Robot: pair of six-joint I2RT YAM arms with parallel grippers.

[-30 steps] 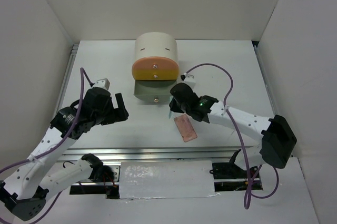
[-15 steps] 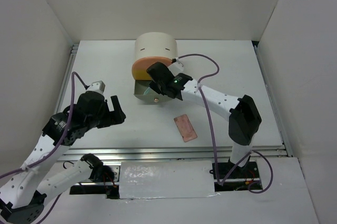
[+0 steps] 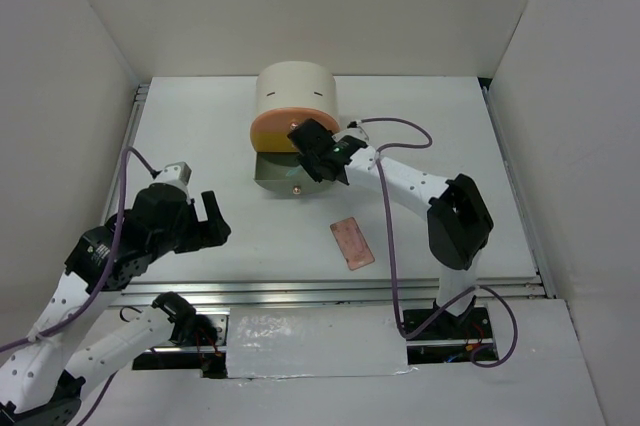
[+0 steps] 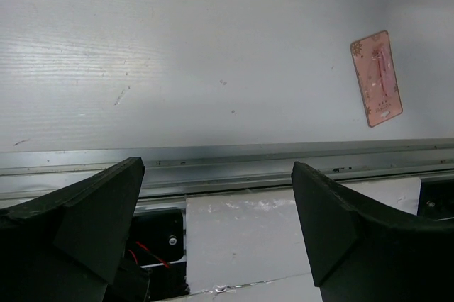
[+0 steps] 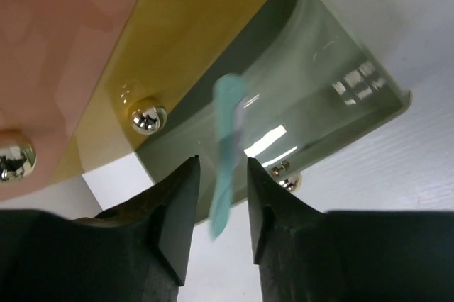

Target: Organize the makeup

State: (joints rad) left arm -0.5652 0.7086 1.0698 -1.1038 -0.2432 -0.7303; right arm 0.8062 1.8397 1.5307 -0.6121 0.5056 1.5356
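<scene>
- White walls close in a white desk on three sides; a metal rail runs along its near edge.
- Pale teal stick: thin and straight, blurred in the right wrist view. It hangs in the gap between the two fingers of the right gripper, above the open grey drawer. Its lower end is close to one finger.
- That gripper's jaws stand a little apart, and the gap is wider than the stick, so they are not pressed onto it.
- Pink palette: flat and rectangular, lying slantwise on the bare desk, well apart from both grippers and nearer the front rail than the box. It carries a pale flower-like print in one corner and a fine line of marks along its middle, too small to read.
- Left gripper: jaws spread wide with nothing between them, hanging over the near left part of the desk.
- Cream drum-shaped box stands at the back centre of the desk. An orange front sits on top, a yellow front lies under it, and the grey drawer at the bottom is pulled out toward the arms.
- Each front has a round brass knob.
- Inside the drawer a glossy grey floor shows bright reflections of the lights.
</scene>
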